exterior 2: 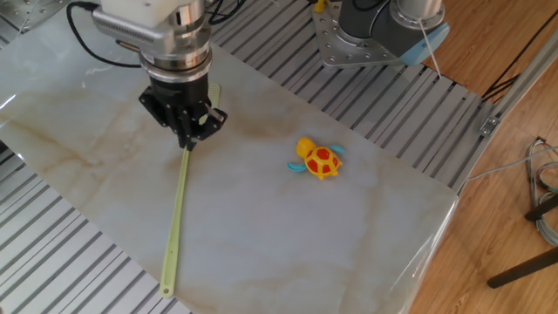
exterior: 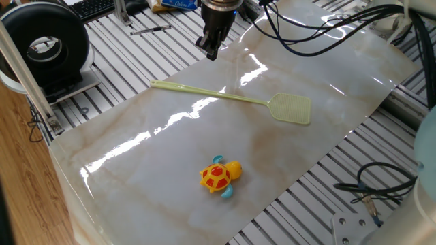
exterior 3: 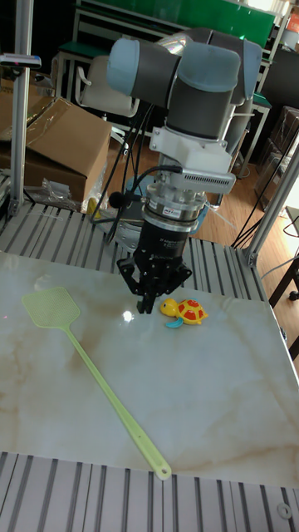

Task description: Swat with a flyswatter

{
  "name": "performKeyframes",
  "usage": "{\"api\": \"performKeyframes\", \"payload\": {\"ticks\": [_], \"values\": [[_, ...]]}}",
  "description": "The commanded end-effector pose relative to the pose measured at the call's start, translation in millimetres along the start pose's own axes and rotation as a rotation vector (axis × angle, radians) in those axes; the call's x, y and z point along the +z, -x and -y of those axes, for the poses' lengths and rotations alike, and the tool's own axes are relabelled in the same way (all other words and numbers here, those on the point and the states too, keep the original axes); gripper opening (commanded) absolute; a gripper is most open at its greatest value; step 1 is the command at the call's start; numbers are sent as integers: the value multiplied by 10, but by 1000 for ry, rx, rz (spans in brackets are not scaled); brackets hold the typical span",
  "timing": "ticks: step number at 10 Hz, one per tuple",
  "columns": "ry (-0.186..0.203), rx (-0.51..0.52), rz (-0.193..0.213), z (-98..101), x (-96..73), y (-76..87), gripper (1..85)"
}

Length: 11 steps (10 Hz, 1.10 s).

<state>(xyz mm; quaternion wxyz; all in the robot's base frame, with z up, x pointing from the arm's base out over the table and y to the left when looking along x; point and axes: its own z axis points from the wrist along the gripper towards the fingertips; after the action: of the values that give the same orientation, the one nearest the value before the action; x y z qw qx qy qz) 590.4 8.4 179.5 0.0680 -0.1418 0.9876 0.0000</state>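
The pale yellow-green flyswatter (exterior: pixel 211 94) lies flat on the marble sheet, its mesh head (exterior: pixel 291 109) to the right in this view. My gripper (exterior: pixel 210 53) hangs above the sheet behind the handle, fingers drawn together, shut on nothing. In the other fixed view the gripper (exterior 2: pixel 187 141) stands in front of the flyswatter's head end and hides most of it; only the handle (exterior 2: pixel 179 214) and an edge of the head show. In the tall view the gripper (exterior 3: pixel 144 307) hovers to the right of the flyswatter (exterior 3: pixel 108 399), clear of it.
An orange-and-yellow toy turtle (exterior: pixel 219 177) sits near the sheet's front; it also shows as the turtle (exterior 2: pixel 318 160) and the turtle (exterior 3: pixel 187 312). A black round device (exterior: pixel 44 44) stands back left. Cables (exterior: pixel 381 184) lie on the slatted table. Robot base (exterior 2: pixel 384 26) at the front right.
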Motion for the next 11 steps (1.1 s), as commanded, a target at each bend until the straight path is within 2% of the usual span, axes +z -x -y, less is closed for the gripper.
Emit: {"api": "performKeyframes", "payload": {"ticks": [1, 2, 3, 4, 5, 6, 7, 8, 9, 10, 11], "values": [[-3, -83, -16, 42, 83, 23, 173], [-4, -136, -2, 41, 84, 60, 367], [-41, -143, 33, 131, 80, 158, 423], [-24, -153, 23, 94, 120, 157, 467], [15, -152, -41, 37, 272, 89, 473], [40, -145, -43, 10, 509, 213, 473], [53, -143, -30, -11, 678, 319, 473], [40, -158, -26, 21, 680, 330, 480], [26, -170, -45, 62, 680, 284, 500], [-4, -197, -82, 152, 674, 195, 500], [-29, -210, -103, 212, 624, 114, 500]]}}
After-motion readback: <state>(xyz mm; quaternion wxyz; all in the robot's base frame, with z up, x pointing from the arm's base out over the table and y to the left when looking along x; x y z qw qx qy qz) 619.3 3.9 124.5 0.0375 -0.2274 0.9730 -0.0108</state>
